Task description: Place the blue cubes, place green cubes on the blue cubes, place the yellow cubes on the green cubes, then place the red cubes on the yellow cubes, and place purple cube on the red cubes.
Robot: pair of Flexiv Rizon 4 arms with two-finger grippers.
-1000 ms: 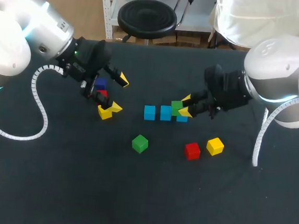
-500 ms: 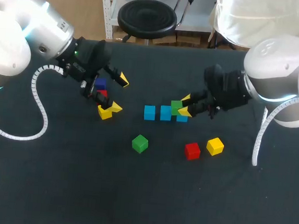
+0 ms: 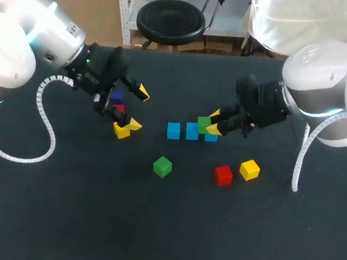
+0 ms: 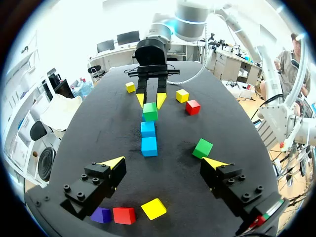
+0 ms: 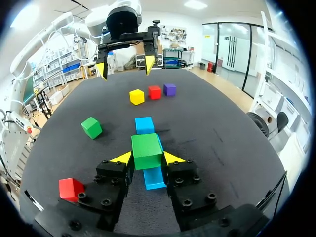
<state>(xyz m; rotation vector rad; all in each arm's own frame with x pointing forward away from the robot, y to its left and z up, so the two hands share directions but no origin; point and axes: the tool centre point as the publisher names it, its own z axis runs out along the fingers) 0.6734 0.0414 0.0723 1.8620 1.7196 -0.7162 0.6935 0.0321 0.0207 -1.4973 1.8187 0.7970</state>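
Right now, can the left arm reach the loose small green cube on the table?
Probably yes: the left gripper is open, and the loose green cube sits alone with bare table between them.

Black matte table [image 3: 80,219], plain dark top, seen from above

Black matte table [image 3: 62,217], with a straight far edge across the head view. Evenly lit from above, with a faint grey sheen on the top in the right wrist view.
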